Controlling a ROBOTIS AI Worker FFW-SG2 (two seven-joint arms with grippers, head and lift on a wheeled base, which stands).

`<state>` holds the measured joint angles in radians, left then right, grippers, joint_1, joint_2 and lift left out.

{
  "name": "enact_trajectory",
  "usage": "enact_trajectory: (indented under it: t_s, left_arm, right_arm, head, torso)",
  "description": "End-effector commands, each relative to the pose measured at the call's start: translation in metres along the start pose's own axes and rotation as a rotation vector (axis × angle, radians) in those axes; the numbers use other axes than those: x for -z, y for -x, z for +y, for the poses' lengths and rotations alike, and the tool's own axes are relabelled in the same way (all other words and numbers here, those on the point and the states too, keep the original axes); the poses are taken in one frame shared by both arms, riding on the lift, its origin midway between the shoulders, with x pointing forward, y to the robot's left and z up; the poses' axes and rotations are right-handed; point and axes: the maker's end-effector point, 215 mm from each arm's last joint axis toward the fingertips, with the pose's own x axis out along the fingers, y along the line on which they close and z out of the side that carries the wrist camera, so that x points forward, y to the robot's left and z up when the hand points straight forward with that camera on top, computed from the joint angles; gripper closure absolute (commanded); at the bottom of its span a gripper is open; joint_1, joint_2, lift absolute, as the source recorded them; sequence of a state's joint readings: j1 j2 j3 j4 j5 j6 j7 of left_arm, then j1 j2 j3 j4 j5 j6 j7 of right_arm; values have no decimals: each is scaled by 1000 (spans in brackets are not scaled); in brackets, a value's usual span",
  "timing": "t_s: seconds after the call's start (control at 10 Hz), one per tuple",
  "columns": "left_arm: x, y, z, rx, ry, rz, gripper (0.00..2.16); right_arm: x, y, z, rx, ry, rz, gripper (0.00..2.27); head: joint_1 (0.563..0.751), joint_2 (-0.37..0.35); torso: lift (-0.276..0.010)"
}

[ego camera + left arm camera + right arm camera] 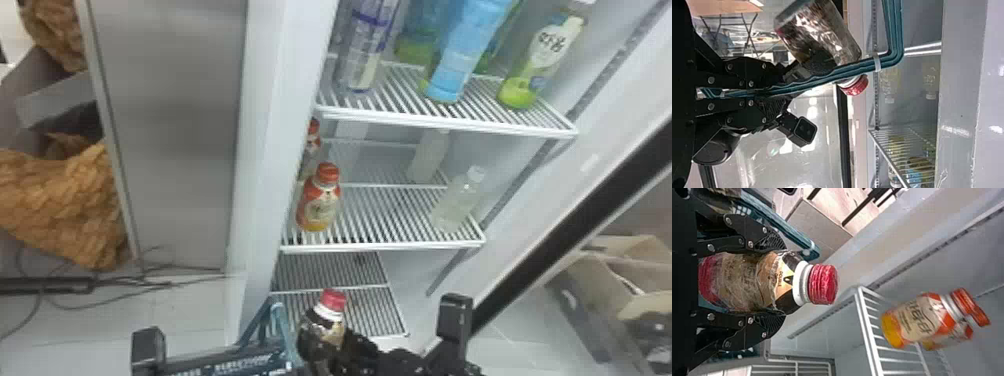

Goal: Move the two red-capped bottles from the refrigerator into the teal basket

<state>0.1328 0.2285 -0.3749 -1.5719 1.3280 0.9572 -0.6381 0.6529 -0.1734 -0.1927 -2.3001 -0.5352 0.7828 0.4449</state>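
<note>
At the far left we saw a brown quilted cloth (60,200), with thin dark cables (155,282) on the floor near it and a tall grey panel (170,125) to its right. Nearer to us, our left hand (250,361) was pressed together on the handle of the teal basket (276,320), low beside the refrigerator. Just right of that handle, our right hand (334,346) was pinching a dark red-capped bottle (332,301) around its body, cap uppermost; whether it was over the basket we could not tell. Farther in, on the left of the middle shelf (400,246), stood an orange bottle (320,205) with another like it (311,145) behind. The upper shelf (445,121) bore, left to right, a clear bottle with a purple band (365,45), a blue bottle (462,50) and a green-bottomed bottle (542,60). A clear bottle with a white cap (456,205) stood at the right of the middle shelf, and open cardboard boxes (600,280) lay at the far right.
</note>
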Motion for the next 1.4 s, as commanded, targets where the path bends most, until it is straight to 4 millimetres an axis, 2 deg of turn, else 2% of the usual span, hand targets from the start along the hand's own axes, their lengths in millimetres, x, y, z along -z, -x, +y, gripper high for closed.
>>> enact_trajectory:
  t_s: [0.0, 0.1, 0.3, 0.7, 1.1, 1.3]
  left_arm:
    - [0, 0, 0, 0, 0, 0, 1076]
    - [0, 0, 0, 0, 0, 0, 1076]
    - [1, 0, 0, 0, 2, 0, 1076]
    - [1, 0, 0, 0, 2, 0, 1076]
    - [1, 0, 0, 1, 3, -1, 1076]
    - [1, 0, 0, 1, 3, -1, 1076]
  right_arm:
    - [6, -2, 1, -1, -3, 19, 713]
    - [12, -2, 0, 0, -10, 38, 693]
    - [22, -1, -1, 1, -23, 82, 516]
    - [16, -2, -5, 10, -8, 74, 423]
    - [-17, 1, -15, 49, 98, -14, 409]
    - [-43, 7, -24, 99, 201, -70, 409]
  head:
    - [695, -350]
    - [695, -350]
    - [695, -350]
    - [695, -350]
    - [695, -350]
    - [695, -350]
  torso:
    - [-228]
    - [-228]
    - [-228]
    - [-228]
    - [-228]
    - [-228]
